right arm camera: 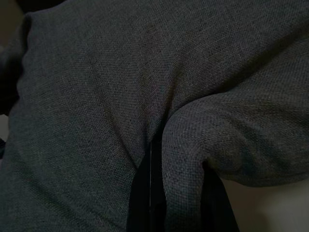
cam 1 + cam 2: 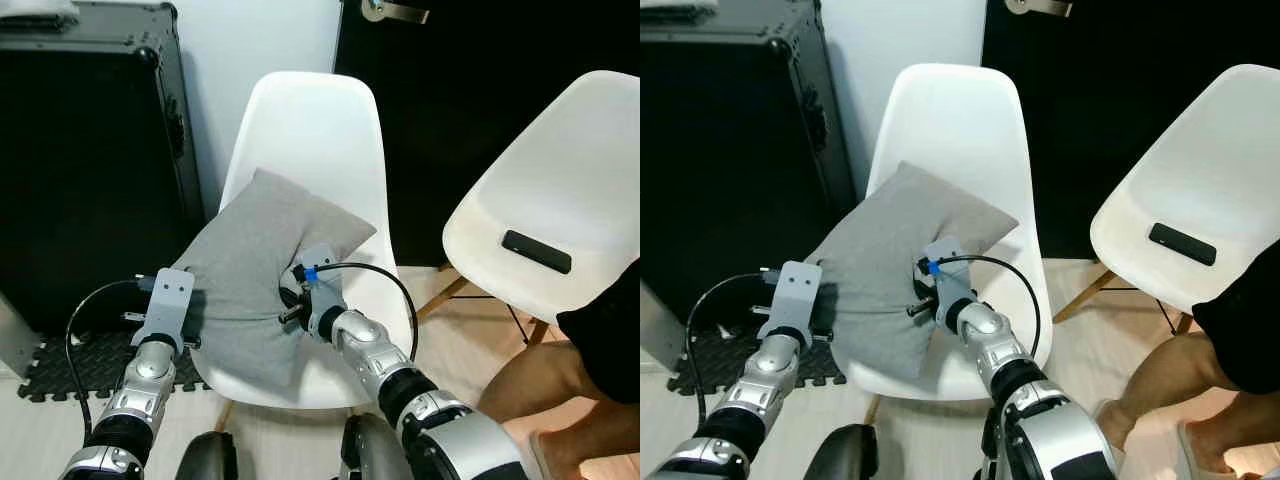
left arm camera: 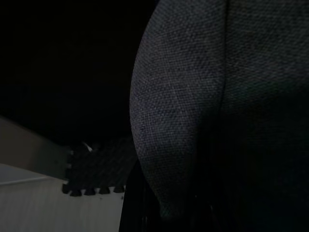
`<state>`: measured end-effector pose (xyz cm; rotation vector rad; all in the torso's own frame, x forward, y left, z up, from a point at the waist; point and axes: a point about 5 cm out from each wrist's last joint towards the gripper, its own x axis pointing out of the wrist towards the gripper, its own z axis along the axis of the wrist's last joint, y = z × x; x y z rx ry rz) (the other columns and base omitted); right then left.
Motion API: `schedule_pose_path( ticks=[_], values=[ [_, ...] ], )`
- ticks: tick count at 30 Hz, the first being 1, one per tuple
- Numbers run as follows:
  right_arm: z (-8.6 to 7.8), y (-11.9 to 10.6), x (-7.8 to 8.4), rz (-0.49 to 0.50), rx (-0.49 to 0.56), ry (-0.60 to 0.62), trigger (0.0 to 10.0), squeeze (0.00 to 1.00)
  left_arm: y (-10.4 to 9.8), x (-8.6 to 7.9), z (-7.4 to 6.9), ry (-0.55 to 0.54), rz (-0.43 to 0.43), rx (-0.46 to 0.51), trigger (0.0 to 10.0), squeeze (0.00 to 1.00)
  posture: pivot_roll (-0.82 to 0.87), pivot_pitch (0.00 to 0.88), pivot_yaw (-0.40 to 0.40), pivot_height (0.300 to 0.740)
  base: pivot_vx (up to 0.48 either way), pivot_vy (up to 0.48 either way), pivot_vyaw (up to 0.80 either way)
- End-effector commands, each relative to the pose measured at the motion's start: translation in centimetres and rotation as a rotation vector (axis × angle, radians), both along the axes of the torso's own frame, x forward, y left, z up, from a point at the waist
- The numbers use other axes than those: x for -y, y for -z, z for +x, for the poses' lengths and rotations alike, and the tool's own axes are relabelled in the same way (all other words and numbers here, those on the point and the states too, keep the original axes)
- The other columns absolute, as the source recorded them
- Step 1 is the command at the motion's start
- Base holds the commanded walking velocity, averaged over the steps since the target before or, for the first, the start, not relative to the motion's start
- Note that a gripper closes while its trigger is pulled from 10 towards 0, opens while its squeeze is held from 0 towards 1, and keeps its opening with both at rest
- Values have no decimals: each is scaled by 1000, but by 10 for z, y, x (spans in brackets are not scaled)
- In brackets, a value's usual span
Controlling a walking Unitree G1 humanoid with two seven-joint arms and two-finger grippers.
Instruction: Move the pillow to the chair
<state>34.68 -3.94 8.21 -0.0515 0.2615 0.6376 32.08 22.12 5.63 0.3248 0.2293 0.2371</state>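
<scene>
Pillow: the grey pillow (image 2: 255, 270) lay tilted on the seat of the nearer white chair (image 2: 320, 140), its upper corner leaning on the backrest and its lower left part hanging past the seat's edge toward 8 o'clock
Right tool: the right tool (image 2: 290, 300) pressed into the pillow's edge at about 4 o'clock from the pillow's middle; in the right wrist view its black fingers (image 1: 145, 193) were narrow, pinching a fold of the grey cloth (image 1: 193, 140)
Left tool: the left tool (image 2: 195, 320) met the pillow's hanging side at about 8 o'clock; the left wrist view was dark, with the cloth (image 3: 183, 121) bulging close before the lens, and I could not tell whether its fingers were wide or narrow
Arms: both silver arms reached up from 6 o'clock, a black cable (image 2: 385, 280) looping over the right wrist
Second chair: another white chair (image 2: 560, 170) stood at 3 o'clock, well apart from the pillow, with a small black flat object (image 2: 537, 251) on its seat
Case: a black hard case (image 2: 90, 150) with metal edging stood at 9 o'clock beside the nearer chair
Floor mat: a black foam mat (image 2: 70, 365) lay on the floor below the case
Person: a bare leg (image 2: 550, 385) and dark shorts showed at 4 o'clock
</scene>
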Motion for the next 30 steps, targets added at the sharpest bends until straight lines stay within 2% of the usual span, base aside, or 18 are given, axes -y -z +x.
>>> schedule_pose_path(
  ticks=[1,2,3,4,9,11,14,21,22,24,25,26,27,28,29,30],
  values=[
    [2,5,15,-37,-7,39,10000,0,-8,-28,-2,-126,-14,30,10000,0,70,115,-185,592,0,0,0],
    [3,3,16,-40,3,44,10000,0,-9,-27,-1,-111,-27,33,10000,63,77,108,-193,592,0,0,0],
    [3,3,16,-40,3,44,10000,0,-9,-27,-1,-111,-27,33,10000,63,77,108,-193,592,0,0,0],
    [4,2,16,-40,9,57,10000,1000,-9,-27,-1,-90,-55,38,10000,1000,85,94,-201,592,0,0,0],
    [6,1,19,-48,20,95,10000,1000,-7,-30,-4,-84,-94,40,10000,1000,69,84,-172,592,0,0,0],
    [9,-3,21,-28,27,118,10000,1000,-8,-29,-4,-82,-80,44,10000,1000,68,92,-174,592,0,0,0],
    [14,-7,32,-20,42,189,10000,1000,-5,-28,-5,-94,-53,34,10000,1000,69,99,-172,592,0,0,0],
    [19,-9,48,-64,61,285,10000,1000,-7,-28,-2,-104,-61,46,10000,1000,78,95,-167,592,0,0,0],
    [23,-13,57,-148,116,343,10000,0,-22,-29,1,-120,-54,131,10000,1000,77,91,-152,592,0,0,0],
    [25,-20,62,-129,162,370,10000,0,-38,-29,4,-125,-95,231,10000,1000,76,90,-150,592,0,0,0],
    [25,-20,62,-129,162,370,10000,0,-38,-29,4,-125,-95,231,10000,1000,76,90,-150,592,0,0,0],
    [26,-22,64,-106,175,379,10000,0,-47,-24,6,-112,-198,286,10000,0,75,84,-144,592,0,0,0],
    [25,-23,65,-71,182,372,10000,0,-53,-10,8,5,-348,293,10000,0,77,80,-140,592,0,0,0],
    [22,-21,64,-47,185,355,10000,0,-58,4,6,132,-418,299,10000,0,77,80,-140,592,0,0,0],
    [19,-18,64,-31,188,338,10000,0,-60,12,2,203,-405,295,10000,0,77,77,-131,592,0,0,0],
    [16,-13,63,-16,179,316,10000,0,-57,17,0,230,-353,271,10000,0,73,74,-121,592,0,0,0]
  ],
)
